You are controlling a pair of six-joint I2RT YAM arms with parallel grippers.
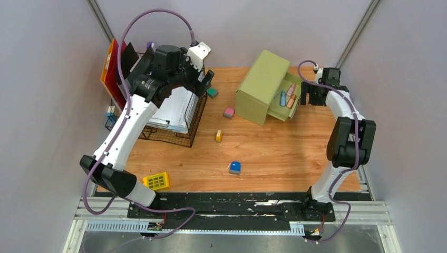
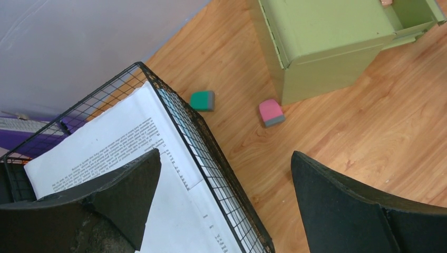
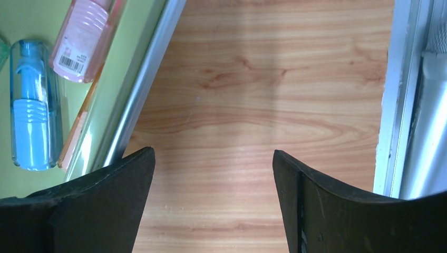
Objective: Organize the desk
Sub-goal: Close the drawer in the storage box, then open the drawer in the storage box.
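Your left tool hangs with its jaws spread wide and nothing between them. It sits over the wall of the black wire basket, with one finger above the printed sheets stacked inside and the other above bare wood. Just past the basket, a green eraser and a pink eraser lie apart on the desk, the pink one near the green cabinet.

Your right tool, equally open and empty, hovers over the desk beside the cabinet's pulled-out drawer. In the drawer a blue tube and a pink tube lie side by side.

From above, the wood-grain desk stretches from the arms' rail to the back wall. A small yellow block lies mid-desk, a blue-topped piece nearer you, and a yellow gridded object at the near left corner.
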